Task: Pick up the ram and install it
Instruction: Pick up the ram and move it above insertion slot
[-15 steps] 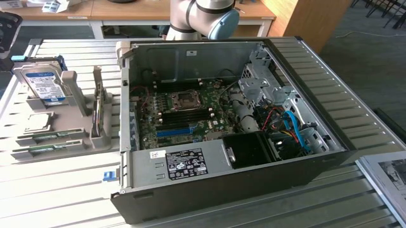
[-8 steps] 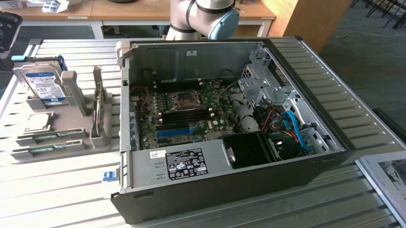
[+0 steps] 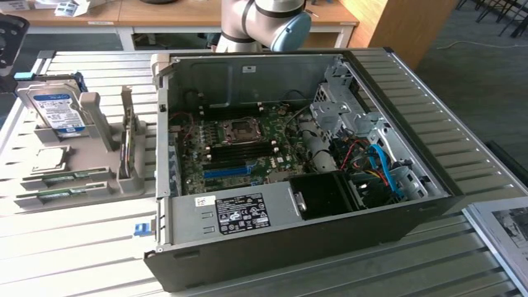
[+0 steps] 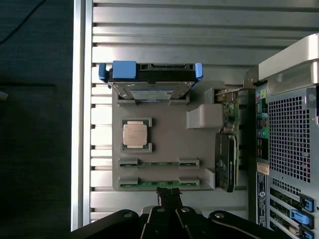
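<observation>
Hand (seemingly clenched, empty) hovers by the ram in its tray — CPU and hard drive beyond.

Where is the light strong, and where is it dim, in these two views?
Exterior view: daylight washes the slatted table pale; the computer case is dimmer inside. Wrist view: the case's rim glares white, the floor is dark, the ram sticks evenly lit.

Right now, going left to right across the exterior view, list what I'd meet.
Ram sticks → upright card → motherboard → blue cables → printed sheet.
</observation>
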